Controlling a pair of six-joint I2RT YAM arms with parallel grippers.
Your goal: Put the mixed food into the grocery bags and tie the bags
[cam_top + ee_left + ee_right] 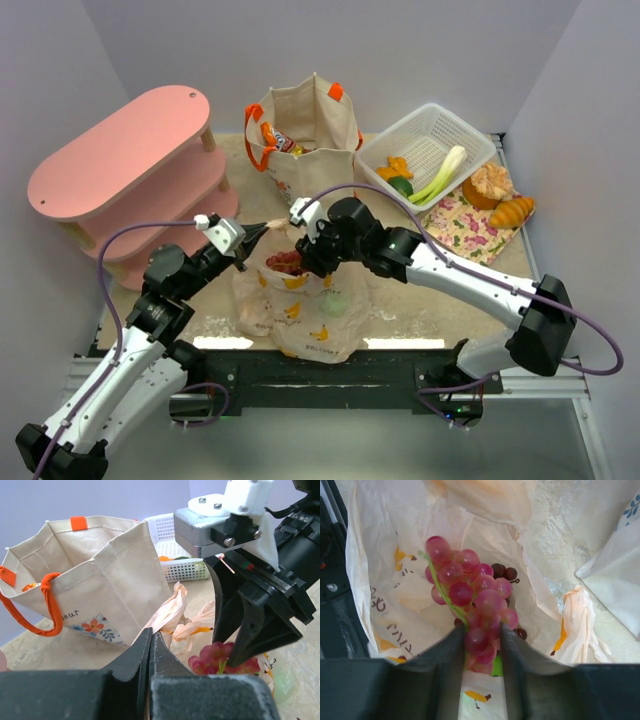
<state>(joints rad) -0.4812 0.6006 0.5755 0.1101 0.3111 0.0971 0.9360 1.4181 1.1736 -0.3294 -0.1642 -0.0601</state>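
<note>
Inside the mouth of the thin peach plastic bag (380,595), the dark red grape bunch (470,590) runs lengthwise straight out from the right fingers (447,655), which stand parted astride its near end, grip uncertain; the left fingers (137,655), pressed together, pinch the bag's rim.

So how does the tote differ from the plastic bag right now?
The tote stands upright and boxy; the plastic bag is crumpled, one side held up by the left fingers. The tote is beige canvas with orange handles; the plastic bag is thin and peach. The tote holds a snack packet; the plastic bag holds grapes. Both are open and printed.
</note>
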